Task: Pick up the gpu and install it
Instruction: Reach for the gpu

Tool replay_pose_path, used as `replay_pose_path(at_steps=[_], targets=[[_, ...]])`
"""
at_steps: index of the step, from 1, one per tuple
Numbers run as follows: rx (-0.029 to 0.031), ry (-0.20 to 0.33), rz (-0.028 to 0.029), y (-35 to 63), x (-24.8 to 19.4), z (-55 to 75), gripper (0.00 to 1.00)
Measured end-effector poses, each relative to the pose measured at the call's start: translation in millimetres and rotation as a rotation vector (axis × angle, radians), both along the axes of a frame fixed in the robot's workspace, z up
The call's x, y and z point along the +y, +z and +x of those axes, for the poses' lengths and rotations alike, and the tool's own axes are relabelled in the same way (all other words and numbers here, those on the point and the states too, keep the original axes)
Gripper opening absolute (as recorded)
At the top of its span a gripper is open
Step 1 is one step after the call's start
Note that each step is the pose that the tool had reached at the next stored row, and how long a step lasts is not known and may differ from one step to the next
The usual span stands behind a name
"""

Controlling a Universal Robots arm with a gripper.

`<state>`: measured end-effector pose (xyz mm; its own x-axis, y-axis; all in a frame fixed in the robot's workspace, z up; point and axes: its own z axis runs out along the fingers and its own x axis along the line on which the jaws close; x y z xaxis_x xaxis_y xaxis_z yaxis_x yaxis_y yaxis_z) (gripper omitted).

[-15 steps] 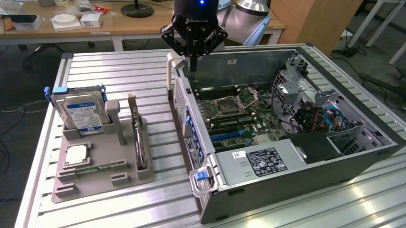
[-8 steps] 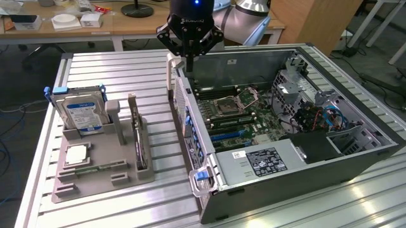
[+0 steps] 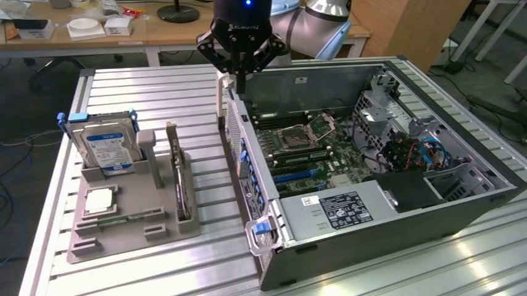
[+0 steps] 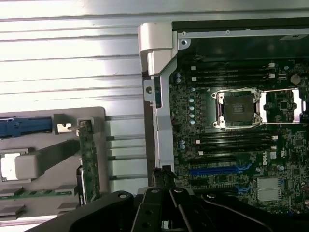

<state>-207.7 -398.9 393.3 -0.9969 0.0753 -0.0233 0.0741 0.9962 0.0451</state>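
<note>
A slatted metal table [image 3: 148,92] carries an open computer case [image 3: 428,216] lying on its side, its motherboard [image 3: 313,148] facing up. To the exterior view's left of the case sits a grey holder [image 3: 123,237]. A hard drive [image 3: 105,145] with a blue-white label stands upright at its far end. The gripper [image 3: 236,79] hangs over the far end of the case wall nearest the holder, its fingers drawn fully together with nothing between them. The gpu [image 3: 179,185] stands on its long edge in a slot along the side of the holder nearest the case, apart from the gripper. Its long axis runs from far to near, roughly parallel to that case wall, and its pale metal end strip stands at the far end.
</note>
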Motion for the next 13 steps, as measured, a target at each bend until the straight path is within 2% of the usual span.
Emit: replay_pose_path(at_steps=[13], targets=[[0.0001,0.000,-0.0001,0.1,0.0,-13.7,0.10]])
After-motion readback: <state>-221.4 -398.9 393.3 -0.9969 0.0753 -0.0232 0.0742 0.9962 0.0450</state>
